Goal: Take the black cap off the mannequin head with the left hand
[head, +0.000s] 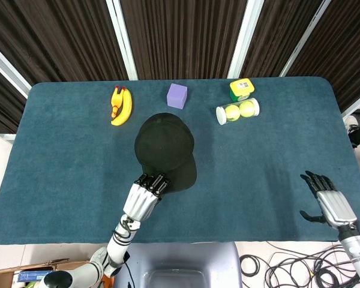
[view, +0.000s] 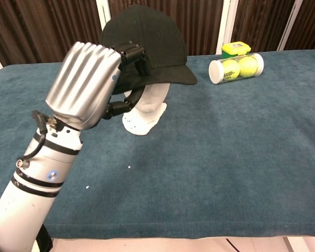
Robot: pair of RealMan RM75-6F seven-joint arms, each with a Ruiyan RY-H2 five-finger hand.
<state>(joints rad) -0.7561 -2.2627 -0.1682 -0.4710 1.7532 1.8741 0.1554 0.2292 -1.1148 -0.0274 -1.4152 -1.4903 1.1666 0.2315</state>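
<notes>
Dark slatted walls back a desk (head: 60, 180) covered in blue felt. Beyond the left hand (view: 86, 84), to its right, a clear tube (head: 238, 111) holds tennis balls. The left hand pinches the brim of the cap (view: 147, 42), which sits on the mannequin head (view: 147, 107). The right hand (head: 327, 201) rests far right with its fingers spread, holding nothing.

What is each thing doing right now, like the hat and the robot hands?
black cap: on the mannequin head, brim pinched by the left hand.
mannequin head: upright on the table, wearing the cap.
left hand: fingers over the brim, thumb under it.
right hand: open, holding nothing, near the table's edge.
tennis ball tube: lying on its side, balls inside.
banana: lying on the table.
purple cube: resting on the table.
</notes>
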